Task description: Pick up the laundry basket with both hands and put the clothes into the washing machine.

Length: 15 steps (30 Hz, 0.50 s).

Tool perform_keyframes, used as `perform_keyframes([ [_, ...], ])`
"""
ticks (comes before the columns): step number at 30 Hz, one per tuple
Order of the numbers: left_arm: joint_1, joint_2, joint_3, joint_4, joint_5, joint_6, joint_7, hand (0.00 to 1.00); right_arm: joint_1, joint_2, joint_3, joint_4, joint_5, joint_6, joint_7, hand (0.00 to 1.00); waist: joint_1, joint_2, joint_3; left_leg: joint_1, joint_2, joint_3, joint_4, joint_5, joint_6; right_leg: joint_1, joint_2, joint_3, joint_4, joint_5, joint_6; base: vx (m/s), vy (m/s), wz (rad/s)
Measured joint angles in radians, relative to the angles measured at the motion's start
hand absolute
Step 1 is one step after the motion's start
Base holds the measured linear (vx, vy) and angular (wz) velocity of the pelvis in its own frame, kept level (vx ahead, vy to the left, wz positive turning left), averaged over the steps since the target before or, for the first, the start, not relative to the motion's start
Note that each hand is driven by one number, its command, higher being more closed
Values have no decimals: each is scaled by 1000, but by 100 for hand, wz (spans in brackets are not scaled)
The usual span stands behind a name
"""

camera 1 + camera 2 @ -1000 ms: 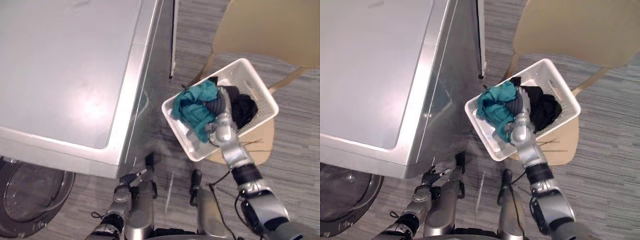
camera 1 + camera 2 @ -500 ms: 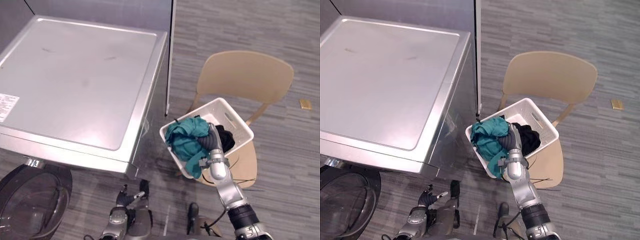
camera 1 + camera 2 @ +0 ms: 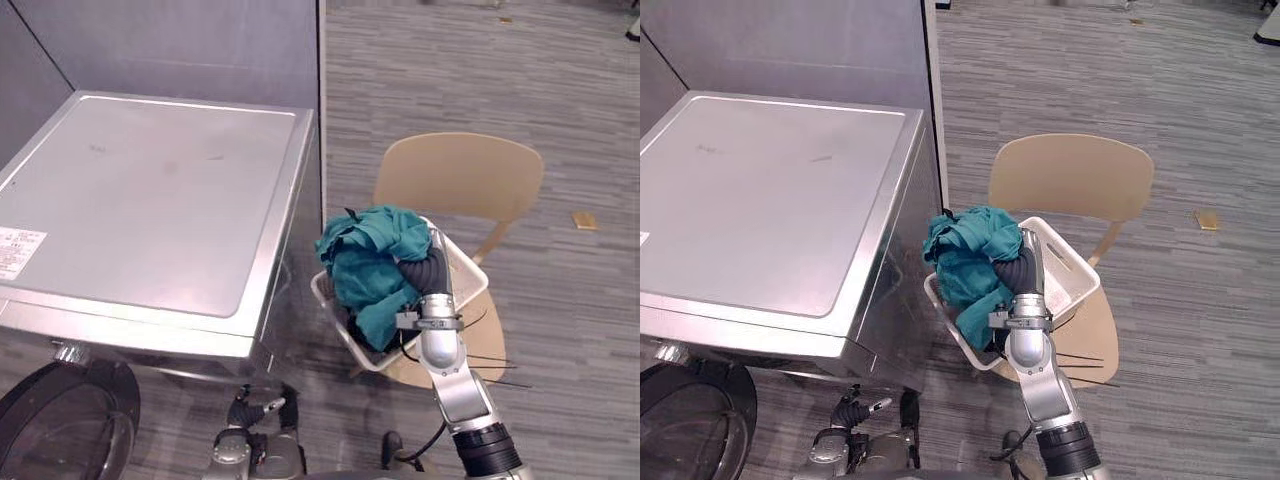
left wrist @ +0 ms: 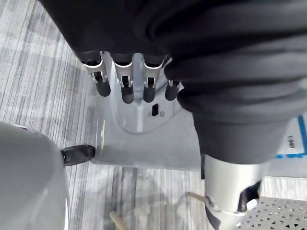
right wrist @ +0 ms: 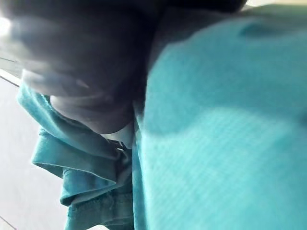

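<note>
A silver-grey, flat-topped washing machine (image 3: 150,210) stands at the robot's left, with its round glass door (image 3: 60,430) showing low on the front. Just beside it, on the grey striped floor, is a pale tan wooden chair (image 3: 460,175) with a curved back. A white perforated plastic laundry basket (image 3: 1072,283) sits on the chair's seat, at the side nearest the machine. A crumpled teal cloth garment (image 3: 375,260) bulges well above the basket's rim and spills toward the machine.

The right hand (image 3: 425,270) is above the basket, lifting the teal garment up out of it, its dark ribbed cover lying against the cloth. Its fingers are buried in the cloth and grip it. The left hand (image 4: 124,81) hangs low by the machine's base, apart from the basket, its fingers straight and holding nothing. A small tan scrap (image 3: 585,220) lies on the floor past the chair.
</note>
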Motion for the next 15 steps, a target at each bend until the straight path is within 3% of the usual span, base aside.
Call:
perform_keyframes([
  [15, 16, 0, 2, 0, 22, -1, -1, 0, -1, -19, -94, -90, -12, 2, -36, 100, -2, 10, -14, 45, -2, 1, -4, -13, -4, 41, -3, 3, -1, -4, 4, -5, 0, -1],
])
